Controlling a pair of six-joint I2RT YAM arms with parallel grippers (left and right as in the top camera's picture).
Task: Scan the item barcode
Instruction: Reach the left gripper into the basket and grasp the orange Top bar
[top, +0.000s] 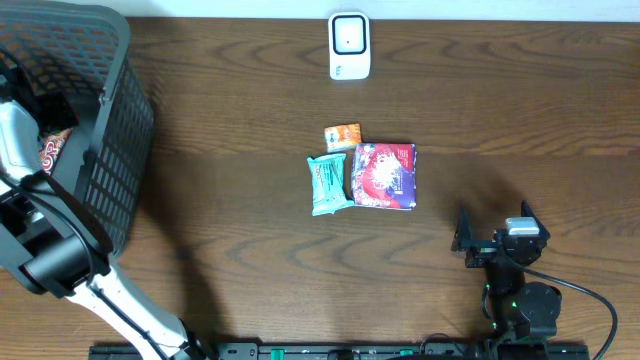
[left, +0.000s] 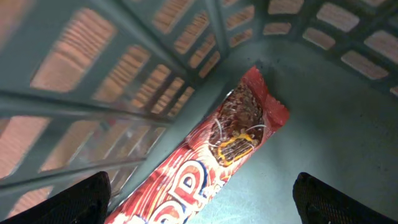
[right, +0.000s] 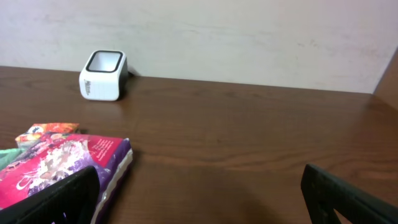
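Left gripper (left: 208, 202) open wide inside basket (top: 120, 130) at left edge of worktop (top: 250, 250), just above red bar (left: 230, 143) on its floor; right gripper (right: 205, 202) open near front-right corner; scanner (top: 349, 45) at back edge.

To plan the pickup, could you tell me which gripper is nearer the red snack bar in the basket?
Left. The left gripper hangs open inside the basket, directly above the red snack bar; the right gripper sits open across the table.
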